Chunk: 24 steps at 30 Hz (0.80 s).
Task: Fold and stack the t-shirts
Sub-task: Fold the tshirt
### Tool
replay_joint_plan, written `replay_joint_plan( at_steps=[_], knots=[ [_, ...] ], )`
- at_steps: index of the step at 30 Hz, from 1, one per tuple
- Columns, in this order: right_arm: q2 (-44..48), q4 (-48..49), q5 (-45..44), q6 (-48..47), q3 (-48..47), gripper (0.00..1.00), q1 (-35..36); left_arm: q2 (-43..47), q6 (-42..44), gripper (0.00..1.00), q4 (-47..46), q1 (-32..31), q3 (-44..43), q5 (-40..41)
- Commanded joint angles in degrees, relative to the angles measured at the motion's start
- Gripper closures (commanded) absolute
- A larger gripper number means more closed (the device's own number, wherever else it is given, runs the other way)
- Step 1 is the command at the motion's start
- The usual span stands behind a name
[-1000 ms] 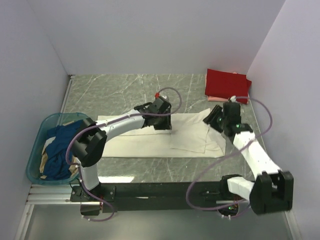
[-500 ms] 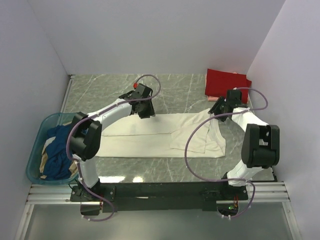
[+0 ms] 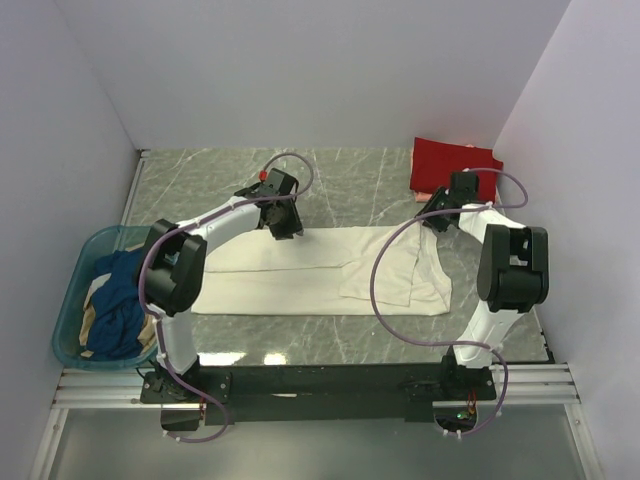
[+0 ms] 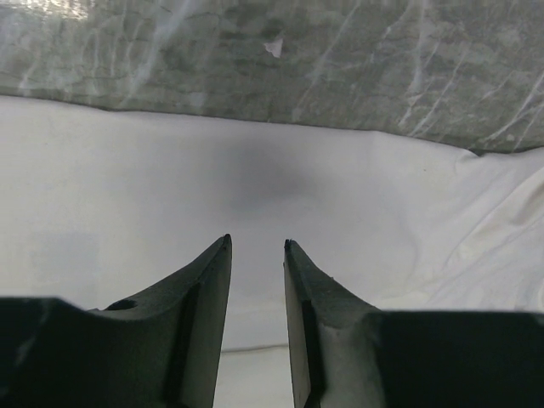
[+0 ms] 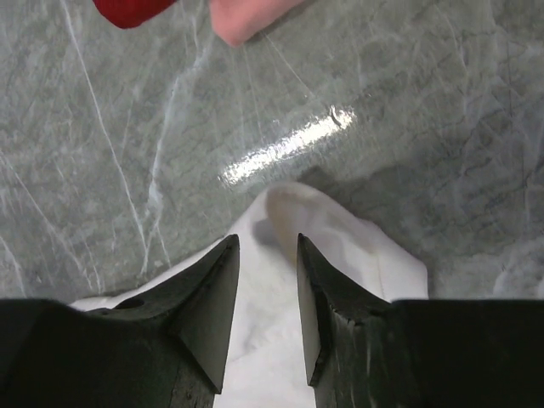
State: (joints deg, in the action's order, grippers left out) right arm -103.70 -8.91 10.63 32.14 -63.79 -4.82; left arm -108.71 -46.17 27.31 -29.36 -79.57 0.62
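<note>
A cream-white t-shirt (image 3: 300, 275) lies spread flat across the middle of the table. My left gripper (image 3: 283, 222) hovers at its far edge, with the jaws slightly apart and empty above the cloth (image 4: 255, 187). My right gripper (image 3: 437, 216) is at the shirt's far right corner. Its jaws are apart over a raised tip of white cloth (image 5: 293, 212). A folded red t-shirt (image 3: 455, 165) lies on a pale pink one (image 3: 430, 195) at the back right. Both show at the top of the right wrist view, red (image 5: 127, 10) and pink (image 5: 242, 19). A dark blue t-shirt (image 3: 118, 295) and a tan one (image 3: 90, 322) sit in the basket.
A teal plastic basket (image 3: 72, 300) stands at the left edge of the table. White walls close in the back, left and right. Bare grey marble (image 3: 360, 185) lies behind the shirt, and the black arm rail (image 3: 320, 385) runs along the front.
Both grippers moved toward the back: the left also sideways along the shirt's far edge, the right to the far right corner. That corner of the shirt now points toward the red stack.
</note>
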Motion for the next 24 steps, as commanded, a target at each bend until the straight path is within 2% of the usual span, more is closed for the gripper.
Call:
replay_joint_plan(
  at_steps=[1, 8, 16, 19, 22, 23, 24],
  knots=[
    [-0.36, 2.58, 0.26, 0.55, -3.62, 0.60, -0.45, 0.60, 0.12, 0.64, 0.02, 0.89, 0.73, -0.71],
    [-1.68, 2.14, 0.44, 0.29, -4.06, 0.65, -0.45, -0.10, -0.32, 0.65, -0.24, 1.50, 1.35, -0.80],
    [-3.09, 1.79, 0.44, 0.20, -4.15, 0.66, -0.45, -0.19, -0.58, 0.65, -0.06, 1.77, 1.87, -0.80],
    [-3.53, 1.96, 0.79, 0.38, -4.15, 0.71, -0.45, -0.45, -0.93, 0.65, -0.24, 1.94, 2.22, -0.80],
    [-3.18, 2.05, 1.14, 0.64, -3.71, 0.85, -0.45, -0.81, -1.46, 0.65, -0.77, 2.38, 2.58, -0.80],
    [-2.39, 2.14, 0.88, 0.90, -3.28, 0.93, -0.45, -0.81, -1.46, 0.64, -1.03, 2.47, 3.01, -0.80],
    [-1.77, 2.31, 0.53, 0.99, -2.31, 0.95, -0.45, -0.98, -1.55, 0.65, -1.12, 2.47, 3.19, -0.80]
  ],
)
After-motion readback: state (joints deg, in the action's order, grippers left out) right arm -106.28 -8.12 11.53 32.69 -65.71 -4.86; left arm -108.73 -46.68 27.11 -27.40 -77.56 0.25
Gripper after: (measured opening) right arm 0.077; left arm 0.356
